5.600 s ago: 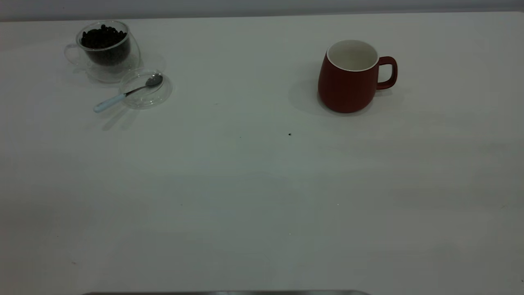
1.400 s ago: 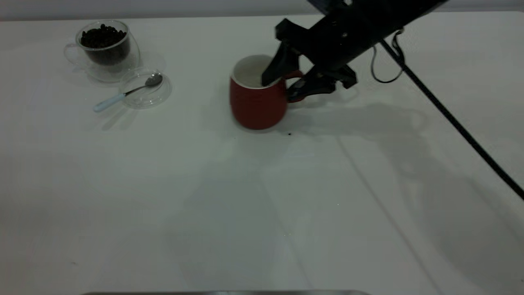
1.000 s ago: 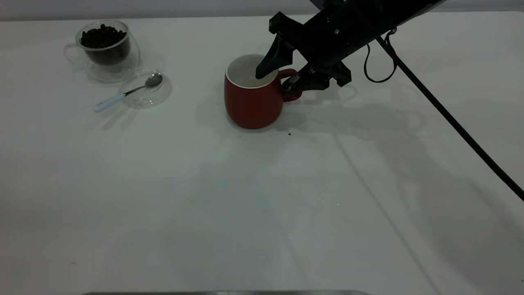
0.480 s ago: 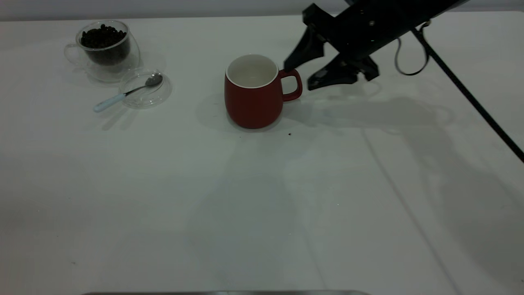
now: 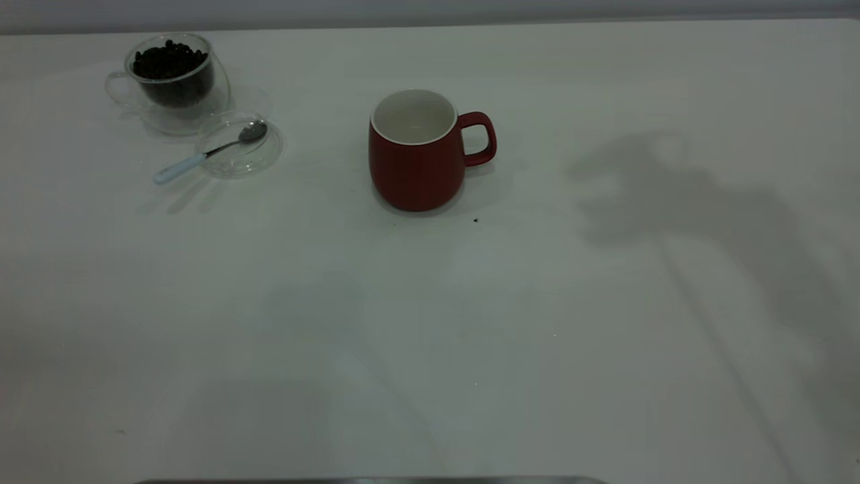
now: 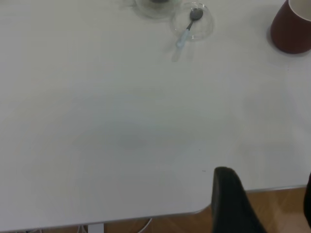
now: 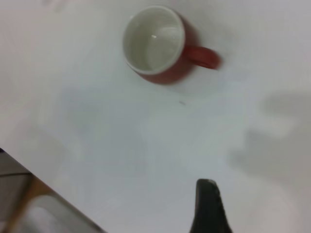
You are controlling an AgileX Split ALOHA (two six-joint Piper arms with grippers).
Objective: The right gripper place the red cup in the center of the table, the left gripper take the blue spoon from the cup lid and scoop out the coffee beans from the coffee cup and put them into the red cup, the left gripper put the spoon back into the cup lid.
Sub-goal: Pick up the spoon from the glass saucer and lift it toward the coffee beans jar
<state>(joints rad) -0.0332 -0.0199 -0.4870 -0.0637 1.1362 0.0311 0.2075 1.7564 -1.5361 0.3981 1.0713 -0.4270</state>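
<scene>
The red cup [image 5: 416, 161] stands upright and free near the middle of the table [image 5: 430, 323], handle to the right; it also shows as the red cup [image 7: 155, 41] and the red cup [image 6: 291, 29]. At the far left the coffee cup [image 5: 176, 77] holds coffee beans [image 5: 168, 60]. Beside it the cup lid [image 5: 238, 144] carries the blue spoon [image 5: 201, 156], handle overhanging. Neither arm shows in the exterior view. My left gripper [image 6: 266, 175] hangs open over the table's near edge, far from the spoon [image 6: 187, 30]. One finger [image 7: 208, 206] of my right gripper shows, well away from the cup.
A tiny dark speck [image 5: 476, 220] lies just right of the red cup's base. Arm shadows fall across the right half of the table. The table edge [image 6: 146, 213] with wooden floor beyond shows in the left wrist view.
The right gripper carried the red cup from the right to the middle, opened, let it go and pulled away to the right, out of the exterior view. Spoon, lid and coffee cup have not moved.
</scene>
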